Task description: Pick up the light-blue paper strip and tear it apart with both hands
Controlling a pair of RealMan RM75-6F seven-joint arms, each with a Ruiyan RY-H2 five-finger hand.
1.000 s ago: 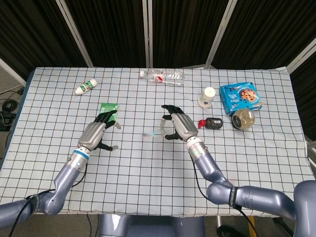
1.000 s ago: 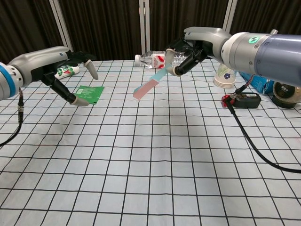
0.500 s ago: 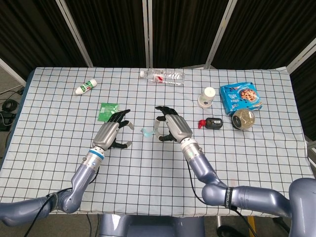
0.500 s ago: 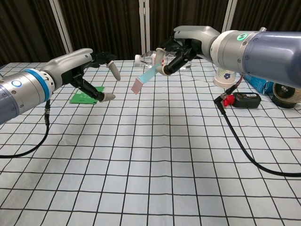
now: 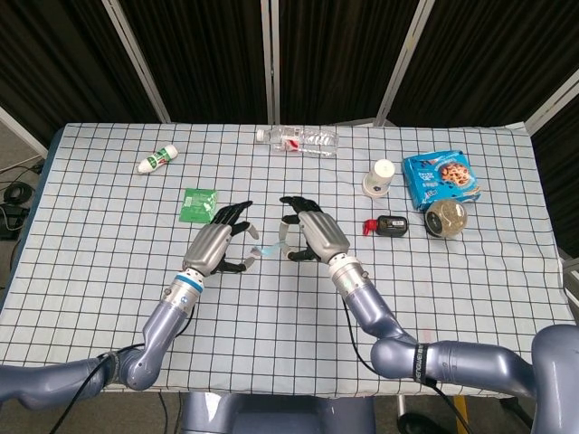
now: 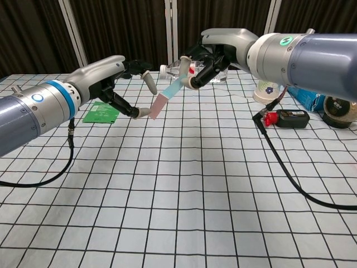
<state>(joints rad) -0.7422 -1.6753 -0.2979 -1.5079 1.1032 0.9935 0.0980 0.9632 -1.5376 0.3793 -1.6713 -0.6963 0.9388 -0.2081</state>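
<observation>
The light-blue paper strip (image 6: 167,96), pinkish at its lower end, hangs slanted above the checkered table (image 6: 184,190). My right hand (image 6: 211,60) pinches its upper end between thumb and a finger. My left hand (image 6: 118,84) is just left of the strip, its fingers spread around the lower end; the thumb tip is at or nearly at the paper, and the hand does not grip it. In the head view the strip (image 5: 265,250) shows as a small piece between the left hand (image 5: 217,246) and the right hand (image 5: 312,235).
A green packet (image 5: 198,202) lies behind the left hand. Further back are a water bottle (image 5: 297,139) and a small white-green bottle (image 5: 156,160). To the right stand a paper cup (image 5: 379,178), a cookie package (image 5: 441,176), a jar (image 5: 446,218) and a black-red device (image 5: 387,224).
The left hand has moved right, up to the strip's lower end. The right hand has carried the strip slightly left, toward the left hand.
</observation>
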